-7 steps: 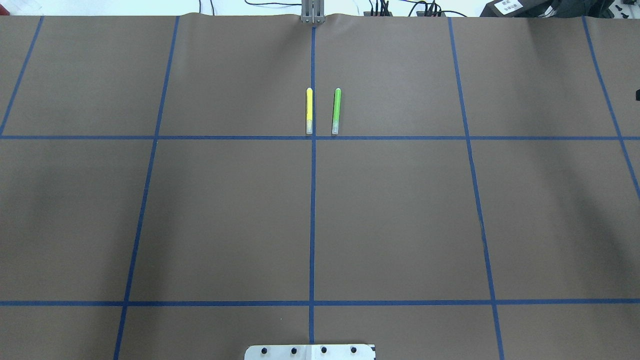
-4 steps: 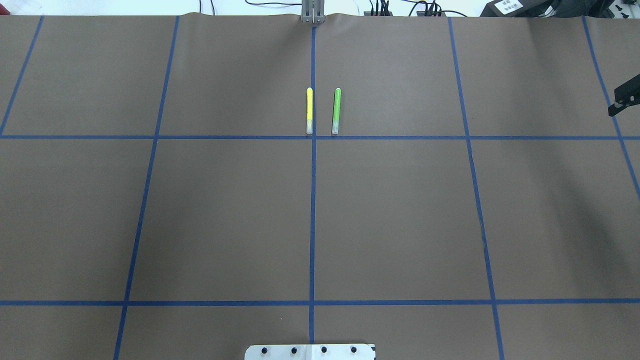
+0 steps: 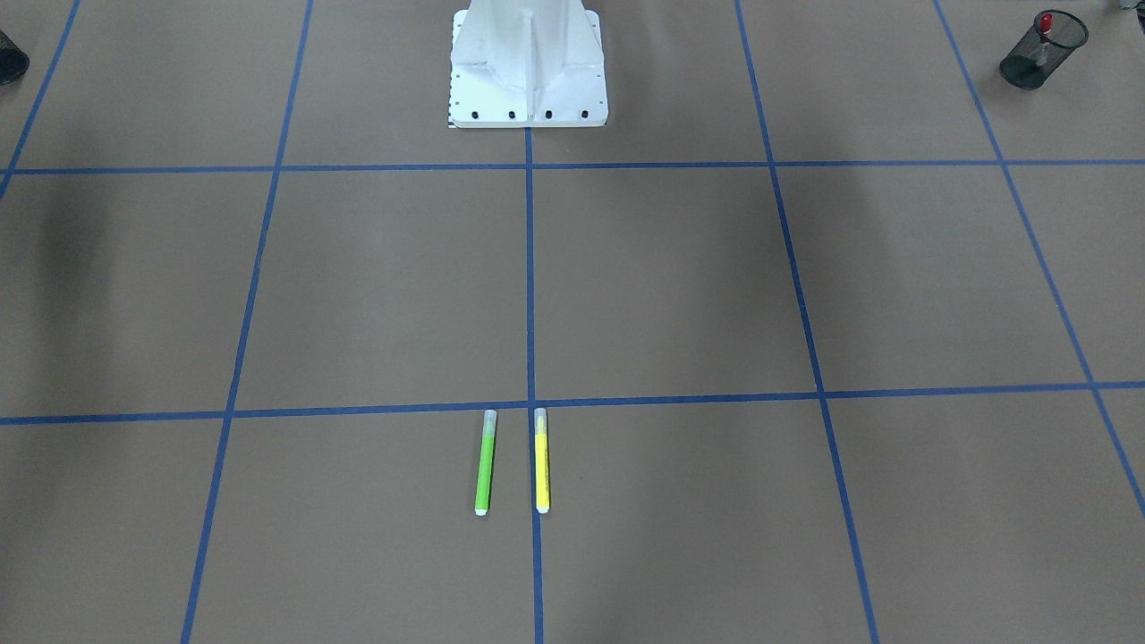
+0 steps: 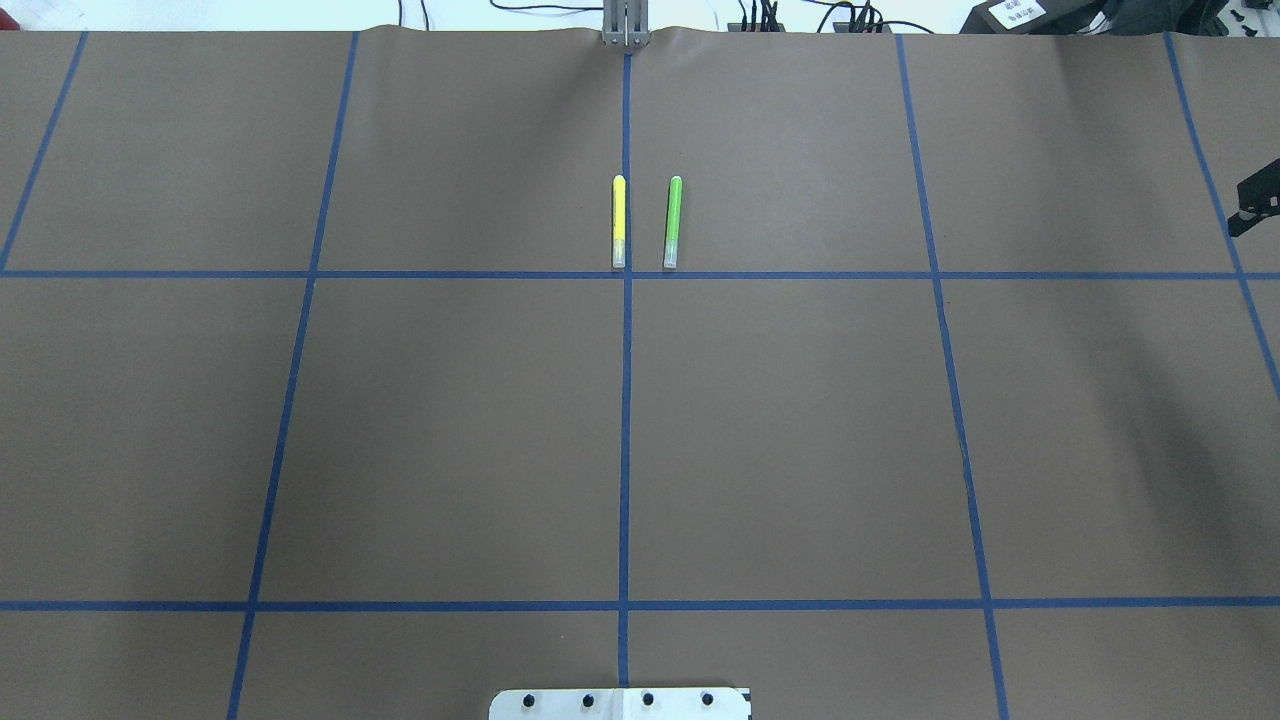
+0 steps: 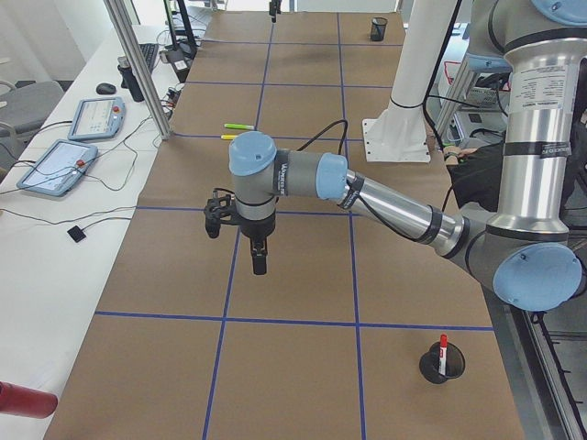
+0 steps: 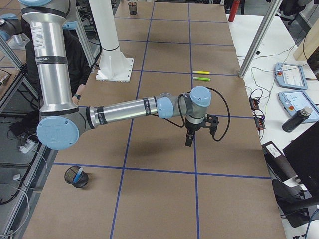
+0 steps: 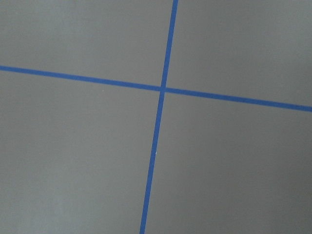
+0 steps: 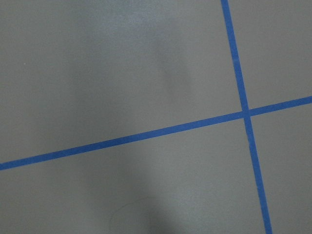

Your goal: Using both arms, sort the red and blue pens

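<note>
The red pen [image 5: 442, 348] stands cap up in a black mesh cup [image 5: 441, 368] near the table's corner; it also shows as the red pen [image 3: 1046, 21] at the top right of the front-facing view. The blue pen [image 6: 79, 173] rests in another mesh cup [image 6: 76, 178]. My left gripper [image 5: 260, 266] hangs fingers down over bare paper, well away from its cup. My right gripper [image 6: 189, 142] hangs the same way on its side. I cannot tell if either is open or shut. Both wrist views show only crossing blue tape.
A yellow marker [image 4: 618, 220] and a lime-green marker [image 4: 673, 222] lie side by side at the far middle of the table. The white pedestal [image 3: 528, 63] stands at the robot's edge. A black part of the right wrist [image 4: 1257, 203] juts in at the overhead view's right edge.
The black part of the right wrist slid further into the overhead view's right edge, then drew back slightly. The markers have not moved.
</note>
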`<action>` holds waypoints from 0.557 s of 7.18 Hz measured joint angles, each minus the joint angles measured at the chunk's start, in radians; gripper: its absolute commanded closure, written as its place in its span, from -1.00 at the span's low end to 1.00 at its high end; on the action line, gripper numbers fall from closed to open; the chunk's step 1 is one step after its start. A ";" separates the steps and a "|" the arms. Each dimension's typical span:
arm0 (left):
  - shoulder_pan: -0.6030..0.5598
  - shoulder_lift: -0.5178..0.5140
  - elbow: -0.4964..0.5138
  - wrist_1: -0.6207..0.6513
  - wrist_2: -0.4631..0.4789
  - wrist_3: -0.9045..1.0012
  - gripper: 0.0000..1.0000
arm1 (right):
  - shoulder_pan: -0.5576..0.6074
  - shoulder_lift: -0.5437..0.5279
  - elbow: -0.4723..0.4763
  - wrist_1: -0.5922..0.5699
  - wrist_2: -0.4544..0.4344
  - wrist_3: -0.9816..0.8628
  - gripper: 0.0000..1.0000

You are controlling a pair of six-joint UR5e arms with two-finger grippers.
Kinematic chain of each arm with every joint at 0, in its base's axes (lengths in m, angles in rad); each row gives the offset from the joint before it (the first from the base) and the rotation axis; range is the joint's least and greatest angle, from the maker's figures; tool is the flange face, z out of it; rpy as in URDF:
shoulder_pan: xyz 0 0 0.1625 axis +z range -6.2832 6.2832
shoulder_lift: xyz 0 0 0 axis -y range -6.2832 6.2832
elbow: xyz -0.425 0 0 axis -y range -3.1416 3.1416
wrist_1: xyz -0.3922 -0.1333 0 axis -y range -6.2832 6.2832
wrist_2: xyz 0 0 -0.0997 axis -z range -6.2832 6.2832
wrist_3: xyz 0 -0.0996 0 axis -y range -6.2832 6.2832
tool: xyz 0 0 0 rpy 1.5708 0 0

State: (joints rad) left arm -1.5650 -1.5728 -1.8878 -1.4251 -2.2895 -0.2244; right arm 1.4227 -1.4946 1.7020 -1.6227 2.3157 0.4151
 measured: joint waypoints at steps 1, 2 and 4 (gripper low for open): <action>0.002 0.005 0.057 -0.094 -0.013 -0.008 -1.00 | 0.034 -0.026 0.001 -0.002 0.003 -0.046 -0.99; 0.002 0.016 0.102 -0.139 -0.020 -0.011 -1.00 | 0.059 -0.050 0.003 -0.003 0.006 -0.065 -0.99; 0.003 0.030 0.150 -0.162 -0.024 -0.010 -1.00 | 0.101 -0.089 0.014 -0.004 0.019 -0.076 -0.99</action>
State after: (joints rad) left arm -1.5624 -1.5426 -1.7377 -1.5868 -2.3132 -0.2349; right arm 1.5235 -1.5831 1.7164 -1.6271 2.3343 0.3388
